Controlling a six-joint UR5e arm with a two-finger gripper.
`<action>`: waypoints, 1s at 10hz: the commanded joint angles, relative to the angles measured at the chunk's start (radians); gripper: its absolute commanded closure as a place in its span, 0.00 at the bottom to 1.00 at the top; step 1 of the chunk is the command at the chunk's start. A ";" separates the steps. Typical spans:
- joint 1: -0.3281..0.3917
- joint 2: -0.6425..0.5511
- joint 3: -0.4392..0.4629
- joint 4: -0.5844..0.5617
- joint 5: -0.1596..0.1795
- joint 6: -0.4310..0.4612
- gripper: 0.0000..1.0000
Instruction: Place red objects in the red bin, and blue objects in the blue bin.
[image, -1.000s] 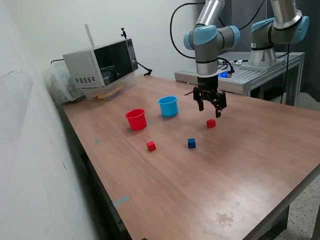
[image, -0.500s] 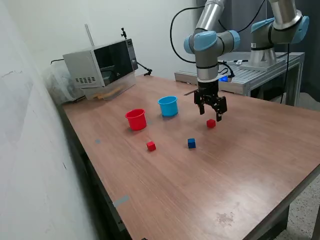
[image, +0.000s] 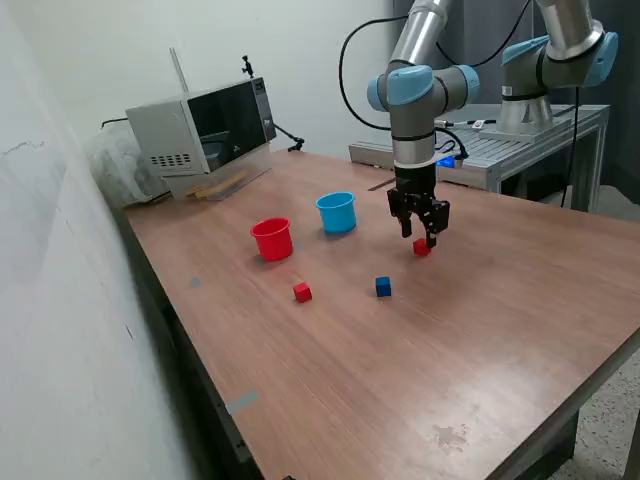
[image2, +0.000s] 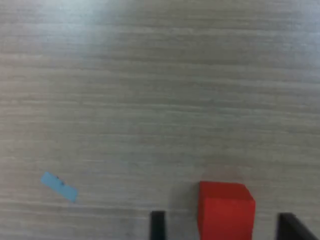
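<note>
My gripper (image: 419, 238) hangs open, low over the table, straddling a tiny red cube (image: 422, 248) that rests on the wood. In the wrist view that red cube (image2: 225, 210) sits between my two dark fingertips (image2: 157, 224), nearer one than the other, with a gap on each side. A second red cube (image: 302, 292) and a dark blue cube (image: 383, 287) lie nearer the table's front. The red cup (image: 272, 239) and the light blue cup (image: 337, 212) stand upright side by side toward the exterior view's left of my gripper.
A microwave (image: 200, 127) sits at the table's back corner. A second arm (image: 560, 60) stands on a metal stand (image: 520, 140) behind the table. A small blue tape patch (image2: 59, 186) marks the wood near the cube.
My gripper has come down from above the red cube until its fingers reach either side of it. The cubes and cups have not moved.
</note>
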 joint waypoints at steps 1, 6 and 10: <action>0.000 0.011 -0.001 -0.001 0.000 0.000 1.00; 0.000 -0.001 -0.003 0.011 -0.006 -0.005 1.00; -0.011 -0.240 -0.047 0.129 -0.011 -0.041 1.00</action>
